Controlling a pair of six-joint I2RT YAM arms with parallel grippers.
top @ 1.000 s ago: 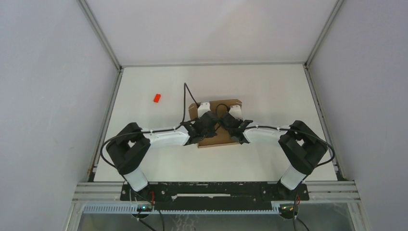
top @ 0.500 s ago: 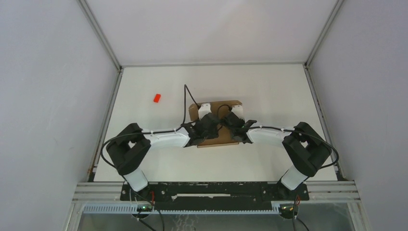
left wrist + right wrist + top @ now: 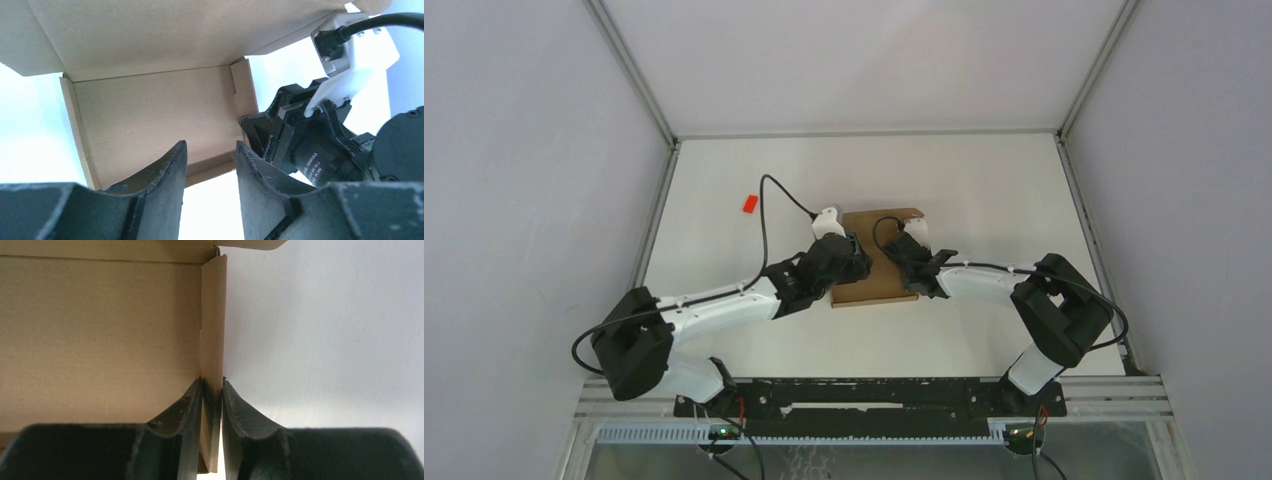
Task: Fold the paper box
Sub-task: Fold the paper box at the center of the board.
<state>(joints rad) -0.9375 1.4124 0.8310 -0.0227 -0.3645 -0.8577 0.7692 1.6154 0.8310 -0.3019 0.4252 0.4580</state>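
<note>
Brown cardboard is forming the paper box, which is lying open-topped near the middle of the bench. Its base is resting flat and its lid flap is rising at the 12 o'clock side. The right end effector is pinching the upright side wall at the box's 3 o'clock edge, with one finger inside the box and one outside. The left end effector is hovering at the 9 o'clock side with its fingers spread and nothing between them. A red block is sitting well apart, at 10 o'clock of the box.

Hazards, as judged from this state:
- Only one grip is holding the box. Any sideways pull by the right arm is likely to be dragging or rotating the whole box across the bench.
- The pinched wall is thin. Excess squeeze or twist is risking a crease away from the fold line.
- The 9 o'clock wall is standing unheld and may be springing outward before the fold is secured.
</note>
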